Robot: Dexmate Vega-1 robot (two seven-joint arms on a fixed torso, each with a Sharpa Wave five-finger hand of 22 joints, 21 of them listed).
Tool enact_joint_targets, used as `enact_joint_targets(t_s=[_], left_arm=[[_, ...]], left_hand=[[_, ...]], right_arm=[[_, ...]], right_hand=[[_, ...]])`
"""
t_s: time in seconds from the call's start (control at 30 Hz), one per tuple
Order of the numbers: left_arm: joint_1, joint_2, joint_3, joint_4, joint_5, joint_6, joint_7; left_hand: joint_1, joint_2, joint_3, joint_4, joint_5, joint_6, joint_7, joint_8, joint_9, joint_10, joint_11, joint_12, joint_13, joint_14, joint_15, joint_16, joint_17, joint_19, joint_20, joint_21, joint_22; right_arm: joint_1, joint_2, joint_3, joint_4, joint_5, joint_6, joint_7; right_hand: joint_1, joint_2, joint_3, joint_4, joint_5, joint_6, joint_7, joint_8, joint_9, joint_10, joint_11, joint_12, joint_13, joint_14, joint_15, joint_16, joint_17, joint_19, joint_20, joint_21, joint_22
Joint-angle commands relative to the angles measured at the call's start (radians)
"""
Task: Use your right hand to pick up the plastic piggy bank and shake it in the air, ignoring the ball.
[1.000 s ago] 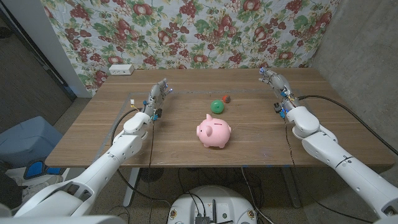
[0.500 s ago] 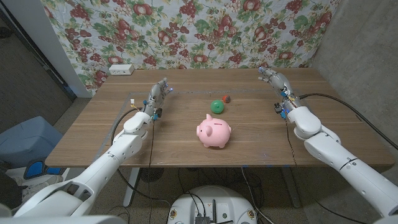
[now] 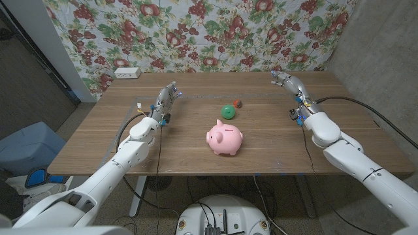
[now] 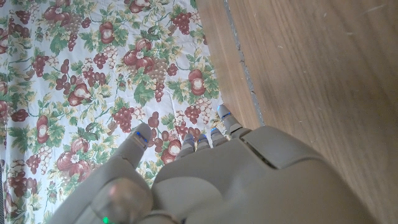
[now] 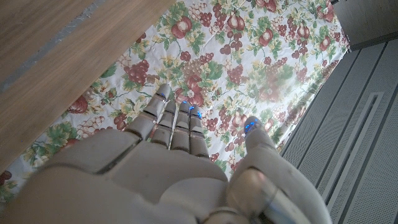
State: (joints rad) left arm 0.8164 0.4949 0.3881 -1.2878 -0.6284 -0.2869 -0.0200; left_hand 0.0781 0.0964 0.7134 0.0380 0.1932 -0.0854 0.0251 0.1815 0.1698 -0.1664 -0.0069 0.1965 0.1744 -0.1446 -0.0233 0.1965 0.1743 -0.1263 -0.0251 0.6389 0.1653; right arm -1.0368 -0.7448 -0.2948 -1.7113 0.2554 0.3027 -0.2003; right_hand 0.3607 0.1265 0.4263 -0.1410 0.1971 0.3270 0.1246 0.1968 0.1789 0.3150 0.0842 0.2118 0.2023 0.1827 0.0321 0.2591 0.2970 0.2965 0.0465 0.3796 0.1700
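Risk sits mostly in the long reach ahead, by my reading. Going left to right: the left hand [image 3: 166, 99] stands near the table's [image 3: 98, 140] 10 o'clock, fingers straight and apart, holding nothing, well apart from everything. The piggy bank [image 3: 225, 138] rests upright near the table's centre, a little toward 6 o'clock. Its snout points toward 9 o'clock, so its long axis runs roughly from 9 to 3 o'clock, across the table. The green ball [image 3: 227, 111] lies close behind it at 12 o'clock from the pig, with a small red-brown thing [image 3: 238, 102] just beyond. The right hand [image 3: 289, 84] hovers near the table's 1 o'clock corner, fingers extended and spread, empty, well apart from the pig. It must sweep in toward 8 o'clock; a path too far back could knock the ball and roll it. The pig's smooth, rounded plastic body looks slippery, so a shallow grasp across its back may let it slide out once shaking begins.
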Motion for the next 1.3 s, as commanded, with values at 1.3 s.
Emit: enact_joint_targets(t_s=[1.3], left_arm=[[0.042,0.036,-0.005,-0.089,0.015,0.038,0.042]], left_hand=[[-0.003,0.074,0.006,-0.004,0.005,0.003,-0.001,-0.001,0.002,-0.001,0.006,-0.002,0.003,0.008,0.001,-0.005,0.003,0.02,0.001,-0.026,0.002]], right_arm=[[-0.146,-0.093,0.074,-0.175,-0.222,-0.047,-0.053]], right_hand=[[0.008,0.006,0.0,-0.012,0.004,0.007,-0.005,0.0,0.005,-0.001,-0.011,0.0,0.004,0.006,-0.009,0.001,-0.004,0.013,-0.005,-0.019,0.004]])
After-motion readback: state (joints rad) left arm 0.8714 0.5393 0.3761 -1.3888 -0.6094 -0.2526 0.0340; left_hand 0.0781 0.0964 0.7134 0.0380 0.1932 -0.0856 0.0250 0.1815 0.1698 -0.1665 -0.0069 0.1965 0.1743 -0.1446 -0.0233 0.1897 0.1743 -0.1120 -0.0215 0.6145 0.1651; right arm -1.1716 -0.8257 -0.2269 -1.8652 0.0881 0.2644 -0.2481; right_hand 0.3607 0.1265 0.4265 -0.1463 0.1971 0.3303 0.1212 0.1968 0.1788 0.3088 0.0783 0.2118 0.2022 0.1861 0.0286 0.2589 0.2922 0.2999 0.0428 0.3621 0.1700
